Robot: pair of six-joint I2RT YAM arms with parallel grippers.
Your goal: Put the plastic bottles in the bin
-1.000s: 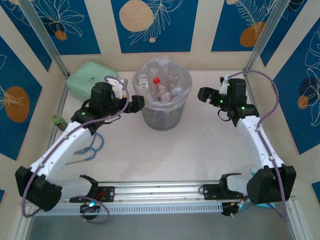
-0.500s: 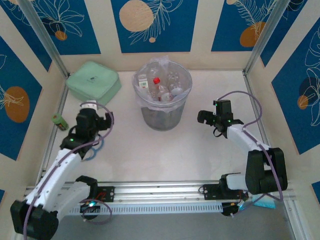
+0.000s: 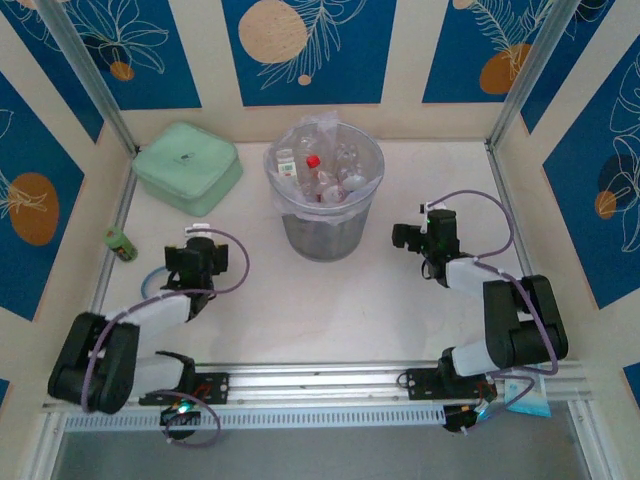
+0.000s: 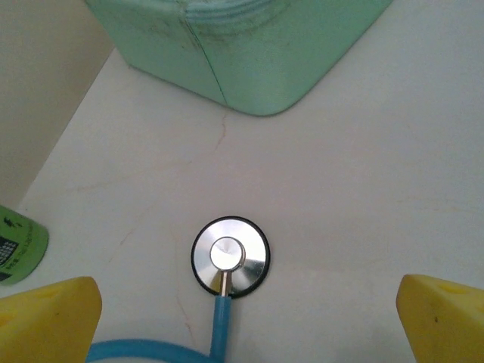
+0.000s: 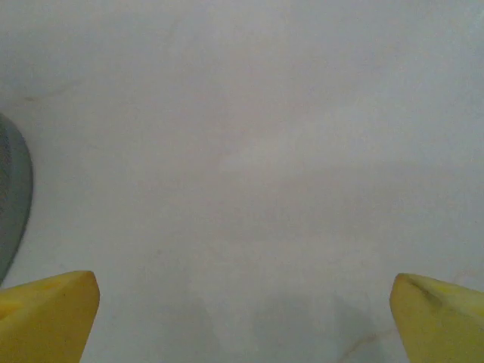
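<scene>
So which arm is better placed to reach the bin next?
Probably right. The right gripper, open, sits nearer the bin, whose grey wall edges its wrist view. The left gripper, also open, faces the mint-green case over a stethoscope, farther off.

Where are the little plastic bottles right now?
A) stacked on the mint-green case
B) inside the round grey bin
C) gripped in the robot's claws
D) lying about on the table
B: the plastic bottles sit piled together inside the bin, one red cap showing among them.
</scene>
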